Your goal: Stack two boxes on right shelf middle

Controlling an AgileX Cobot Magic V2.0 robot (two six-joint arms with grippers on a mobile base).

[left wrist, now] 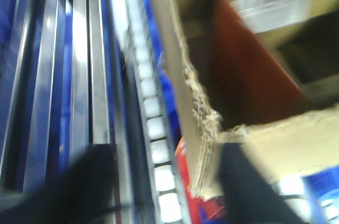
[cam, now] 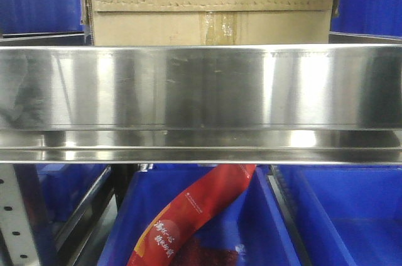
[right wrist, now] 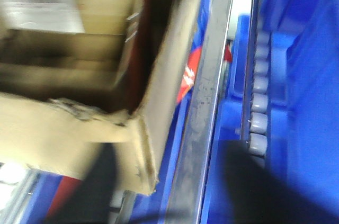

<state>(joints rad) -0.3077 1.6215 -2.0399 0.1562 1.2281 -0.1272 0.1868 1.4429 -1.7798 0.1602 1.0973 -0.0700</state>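
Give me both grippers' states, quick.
Left gripper: jaws spread either side of the box wall; grip cannot be told.
Right gripper: jaws spread by the box's corner; cannot be told.

Front view sharp, glare streaks on steel shelf lip (cam: 201, 87); both wrist views motion-blurred.

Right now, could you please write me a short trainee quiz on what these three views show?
1. True or false: in the front view the carton rises behind the shelf lip.
2. In the front view, what lies in the blue bin under the lip? A) a red printed pack B) a green bottle C) a white cup
3. The carton's top in the right wrist view is ____ (open/sealed).

Key: 1 true; 2 A, the red pack; 3 open.
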